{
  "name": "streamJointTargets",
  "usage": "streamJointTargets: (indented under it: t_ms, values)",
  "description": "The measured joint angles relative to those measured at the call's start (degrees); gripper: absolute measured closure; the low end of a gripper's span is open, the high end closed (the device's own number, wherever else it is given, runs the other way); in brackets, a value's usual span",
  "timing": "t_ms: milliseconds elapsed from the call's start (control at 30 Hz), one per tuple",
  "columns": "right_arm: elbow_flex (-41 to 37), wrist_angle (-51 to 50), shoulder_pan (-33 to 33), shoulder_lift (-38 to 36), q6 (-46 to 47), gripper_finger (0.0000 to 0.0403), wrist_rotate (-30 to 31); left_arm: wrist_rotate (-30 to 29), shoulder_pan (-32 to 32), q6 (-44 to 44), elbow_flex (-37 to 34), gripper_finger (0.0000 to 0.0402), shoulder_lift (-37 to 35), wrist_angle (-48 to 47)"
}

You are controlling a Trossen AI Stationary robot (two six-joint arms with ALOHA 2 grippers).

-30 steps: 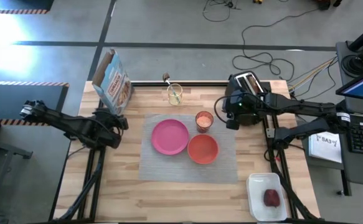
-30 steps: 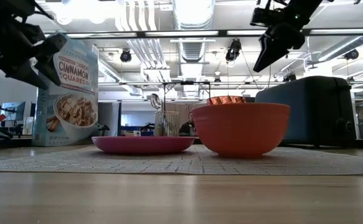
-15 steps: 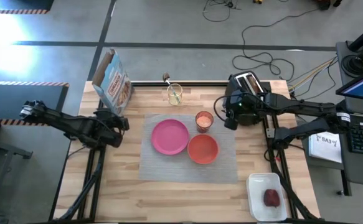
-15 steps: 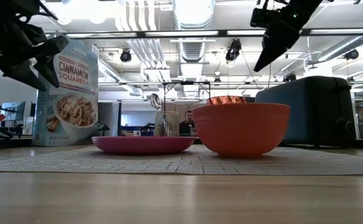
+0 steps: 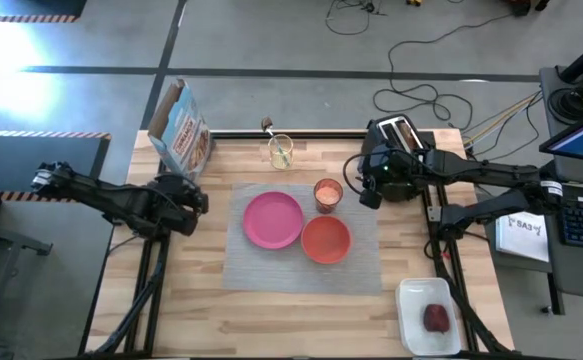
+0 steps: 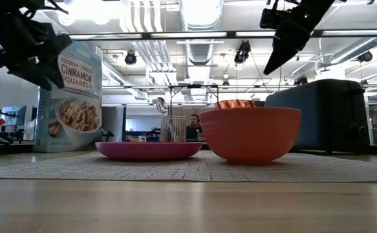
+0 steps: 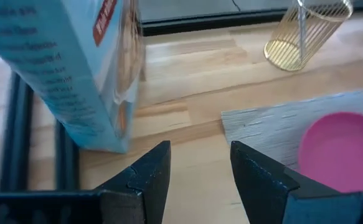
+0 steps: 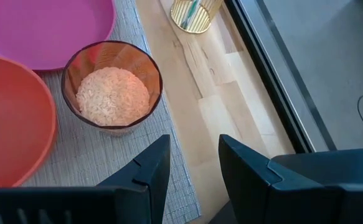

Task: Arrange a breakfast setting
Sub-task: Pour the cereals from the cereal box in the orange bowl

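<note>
Overall brightness: bright, even indoor light in all four views.
Light source: ceiling strip lamps point(image 6: 175, 33) glow white across the top of the low view.
Glare: a washed-out patch on the grey floor point(image 5: 16, 60) at the high view's upper left corner.
Shadows: soft and short; a faint one under the red-orange bowl point(image 6: 251, 133) on the grey placemat point(image 6: 194, 169).
Backlight: the arms in the low view read as dark silhouettes against the lit ceiling.
Blur: the cereal box point(image 7: 63, 68) is smeared and soft in the left wrist view; the near tabletop point(image 6: 188, 207) in the low view is out of focus.
Sharpest: the orange-tinted cup point(image 8: 113, 87) in the right wrist view.
</note>
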Motion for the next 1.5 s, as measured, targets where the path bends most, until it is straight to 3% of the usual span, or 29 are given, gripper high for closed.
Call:
streamJointTargets:
  t_ms: [400, 933, 1233, 1500]
  values:
    - [0.0, 0.0, 0.0, 0.0, 0.0, 0.0275, 0.0, 9.3, 12.6, 10.7, 3.7, 0.0249, 0.3, -3.4]
    - [0.0, 0.0, 0.0, 0.0, -0.1, 0.0275, 0.0, 7.9, 31.6, 15.4, 1.6, 0.0107, 3.7, 0.1]
    - [0.0, 0.0, 0.0, 0.0, -0.1, 0.0275, 0.0, 2.6, 39.4, 23.7, -4.4, 0.0097, 5.5, 14.7]
    - [0.0, 0.0, 0.0, 0.0, -0.1, 0.0275, 0.0, 5.0, 39.5, 21.8, -6.1, 0.0097, 6.5, 18.2]
